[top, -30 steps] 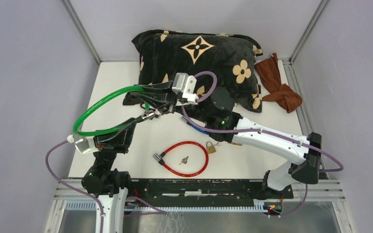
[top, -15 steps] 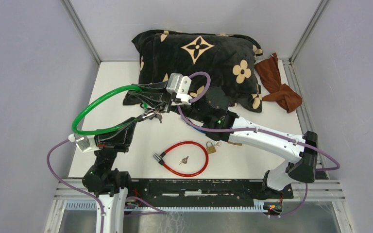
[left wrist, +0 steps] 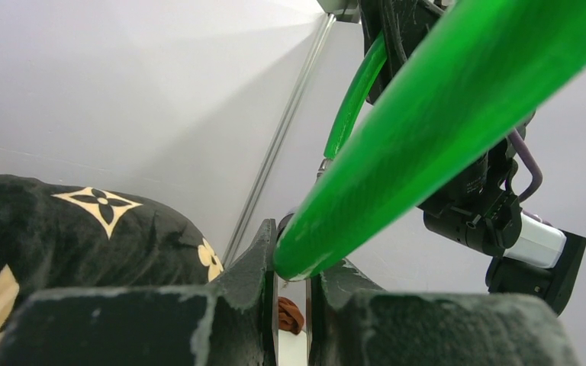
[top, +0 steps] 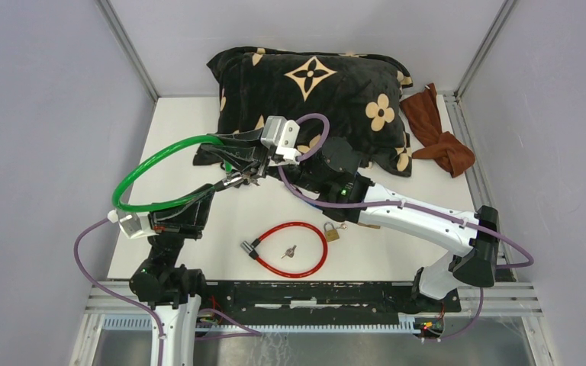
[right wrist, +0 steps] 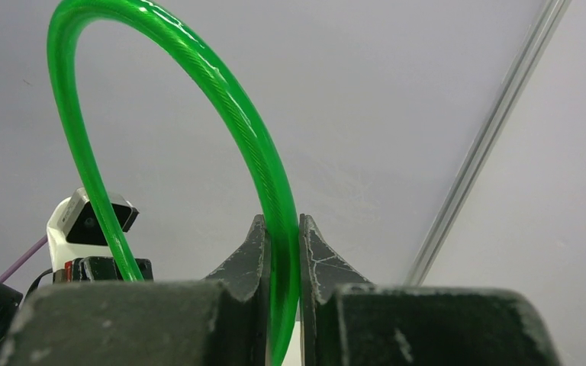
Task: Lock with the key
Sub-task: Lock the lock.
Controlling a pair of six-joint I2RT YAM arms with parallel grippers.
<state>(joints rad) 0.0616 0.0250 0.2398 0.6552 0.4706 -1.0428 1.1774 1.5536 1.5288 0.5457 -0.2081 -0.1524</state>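
Green cable lock (left wrist: 442,114) held aloft
Left pincer (left wrist: 294,263) and right pincer (right wrist: 281,229) are each clamped on it; the right is shifted slightly leftward since a second ago.

Left claw (left wrist: 293,263) and right claw (right wrist: 281,245) close together aloft, both pinched tight.

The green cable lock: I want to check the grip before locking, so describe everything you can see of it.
The green cable lock is a glossy, translucent green, plastic-coated cable bent into one wide loop. It is held above the table, left of the pillow. Both pincers are shut on it: the left pincer clamps it near one end, and the right pincer pinches a stretch near the other end that arches overhead. Its lock body cannot be made out.
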